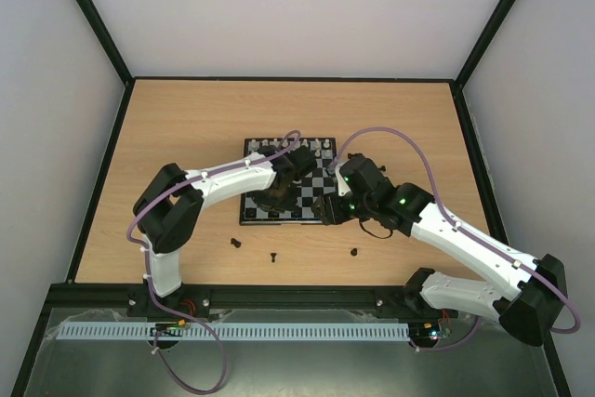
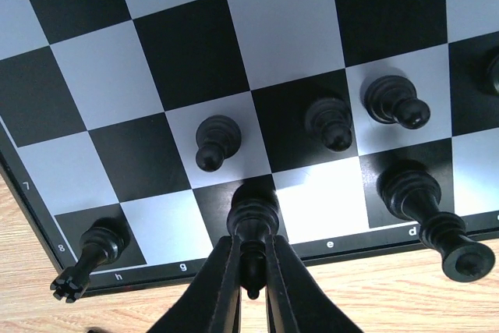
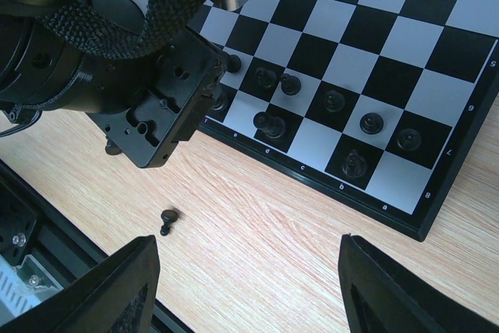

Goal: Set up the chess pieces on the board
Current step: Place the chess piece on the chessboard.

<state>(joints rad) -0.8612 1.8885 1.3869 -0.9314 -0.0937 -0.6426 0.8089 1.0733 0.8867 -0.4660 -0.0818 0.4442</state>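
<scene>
Pieces (image 2: 217, 139) this tiny seem light, hard and slippery to us, best nipped at the slim neck, as our left pincer (image 2: 251, 271) pinches a black piece (image 2: 253, 212) on the board (image 2: 195, 52)'s edge row while our right pincer (image 3: 249, 278) hangs spread above the worktop (image 3: 257, 185).

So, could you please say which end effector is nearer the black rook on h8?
Left. The left end effector pinches a black piece near the rook; the right end effector hovers by the a-file end.
</scene>
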